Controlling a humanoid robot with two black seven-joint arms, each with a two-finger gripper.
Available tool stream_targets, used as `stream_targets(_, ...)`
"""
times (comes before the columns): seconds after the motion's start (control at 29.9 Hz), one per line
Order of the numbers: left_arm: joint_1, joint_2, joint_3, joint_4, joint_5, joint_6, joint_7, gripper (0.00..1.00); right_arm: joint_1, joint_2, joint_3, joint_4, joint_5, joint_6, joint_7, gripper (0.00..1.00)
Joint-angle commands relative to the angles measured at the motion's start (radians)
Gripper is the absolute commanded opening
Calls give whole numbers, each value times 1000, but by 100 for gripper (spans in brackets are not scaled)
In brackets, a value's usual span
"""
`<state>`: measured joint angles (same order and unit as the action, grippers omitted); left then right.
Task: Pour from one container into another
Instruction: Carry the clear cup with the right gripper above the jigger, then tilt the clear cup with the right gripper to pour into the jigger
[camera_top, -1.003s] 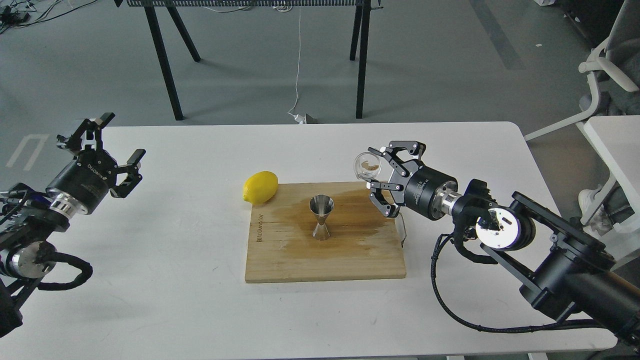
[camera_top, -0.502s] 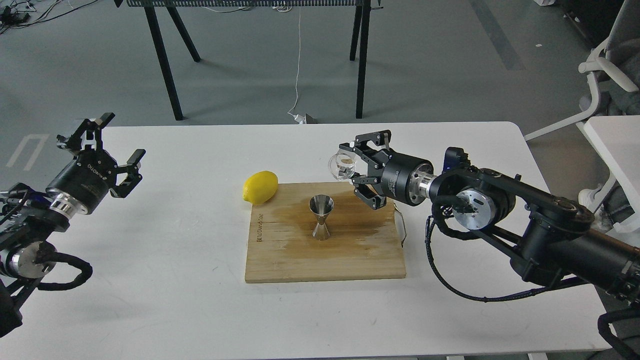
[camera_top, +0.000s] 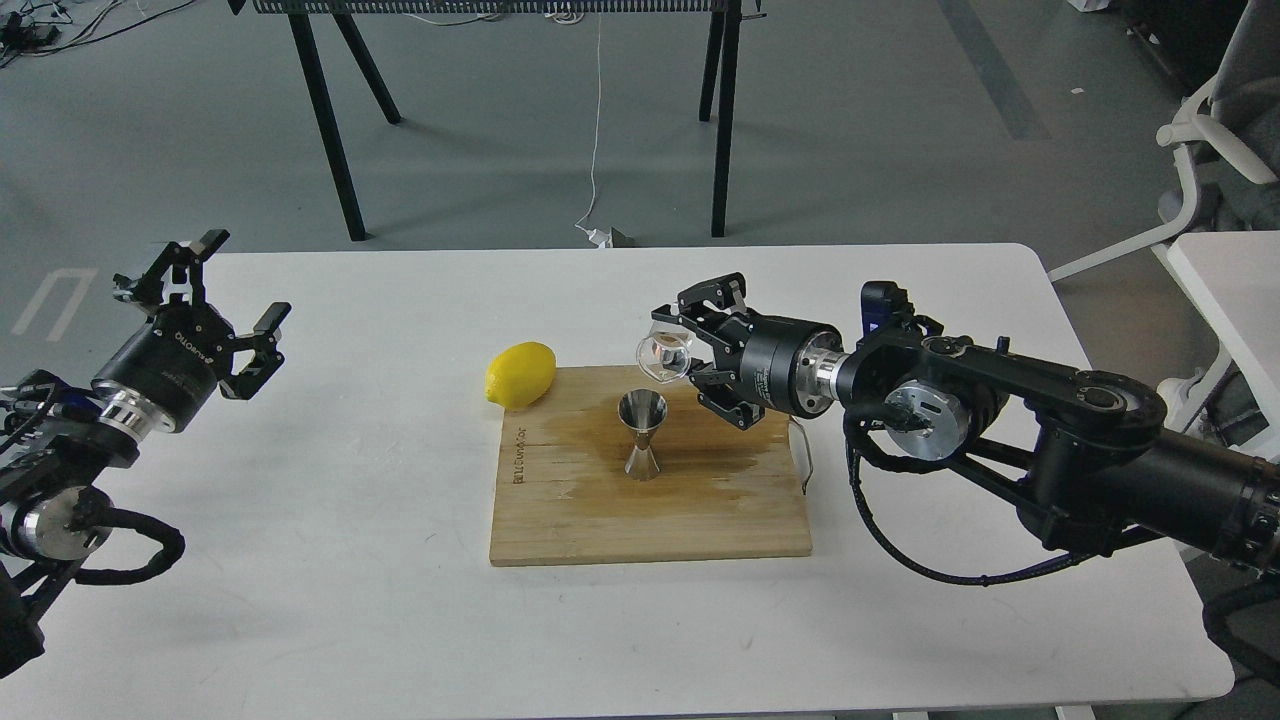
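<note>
A shiny steel hourglass jigger (camera_top: 641, 434) stands upright on the wooden cutting board (camera_top: 650, 520), near its middle. My right gripper (camera_top: 690, 362) is shut on the tiny clear glass cup (camera_top: 665, 357), which is tipped on its side with its rim facing left, just above and slightly right of the jigger's mouth. Something amber shows inside the cup. At the far left my left gripper (camera_top: 215, 300) hovers open over the table with nothing in it.
A yellow lemon (camera_top: 520, 374) rests at the board's back left corner. A darker wet stain spreads across the board around the jigger. The white table (camera_top: 350, 560) carries the board; black table legs and a white chair stand beyond it.
My right gripper has carried the cup leftward and a little down, from the board's right edge to just above the jigger, and the arm has stretched out. The left arm has stayed put.
</note>
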<state>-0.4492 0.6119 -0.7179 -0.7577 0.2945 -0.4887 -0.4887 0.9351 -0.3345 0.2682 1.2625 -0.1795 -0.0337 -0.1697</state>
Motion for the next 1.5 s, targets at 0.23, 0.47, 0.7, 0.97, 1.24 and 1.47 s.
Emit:
stream_targets(0.23, 1, -1, -1, 0, 0, 0, 0, 98, 71, 0, -95, 0, -51, 3, 1, 40)
stream_targets(0.47, 1, 0, -1, 0, 0, 0, 0, 99, 137, 8, -168, -2, -86, 3, -1, 41)
stream_targets(0.7, 1, -1, -1, 0, 0, 0, 0, 99, 192, 17, -237, -3, -112, 3, -1, 41)
stream_targets(0.97, 1, 0, -1, 0, 0, 0, 0, 99, 215, 41, -270, -21, -147, 3, -1, 41)
stream_targets(1.24, 0, 0, -3, 0, 0, 0, 0, 99, 246, 71, -296, -43, -158, 3, 1, 41)
stream_targets(1.47, 1, 0, -3, 0, 0, 0, 0, 99, 272, 83, -325, -43, -158, 3, -1, 41)
